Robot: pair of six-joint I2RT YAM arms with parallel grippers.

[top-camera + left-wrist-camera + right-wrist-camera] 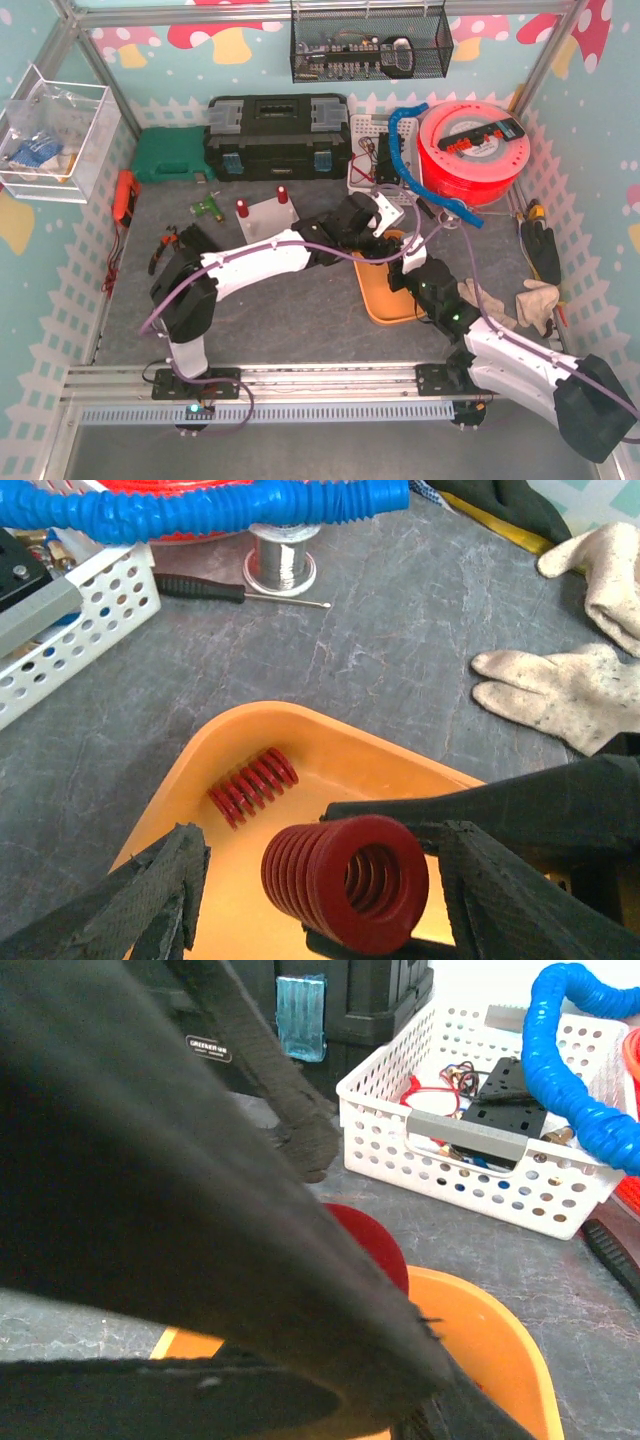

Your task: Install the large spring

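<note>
The large spring point(348, 888) is seen in the left wrist view hanging over the near part of the orange tray point(300, 716), clear of the tray floor. It lies straight between the fingers of the left gripper point(325, 875). Its long axis runs roughly along that gripper's line of approach, so one open end is turned toward the wrist camera and the coils recede down and to the left. The left gripper is held about half open: one finger stands to each side of the coils, with a gap left on both sides, and nothing is gripped by it.

The right gripper point(405, 258) is closed. Dark fingers are seen above and below the spring, so it appears to be clamped there, though the contact itself is largely hidden. A smaller red spring point(253, 785) lies loose on the tray floor, apart from both grippers.

The coming move is judged to be a handover. Only an inward closing across the spring's width is called for, since the left gripper is already centred on it. A white plate point(262, 220) with two red posts stands on the table point(300, 320), on the left arm's side.
</note>
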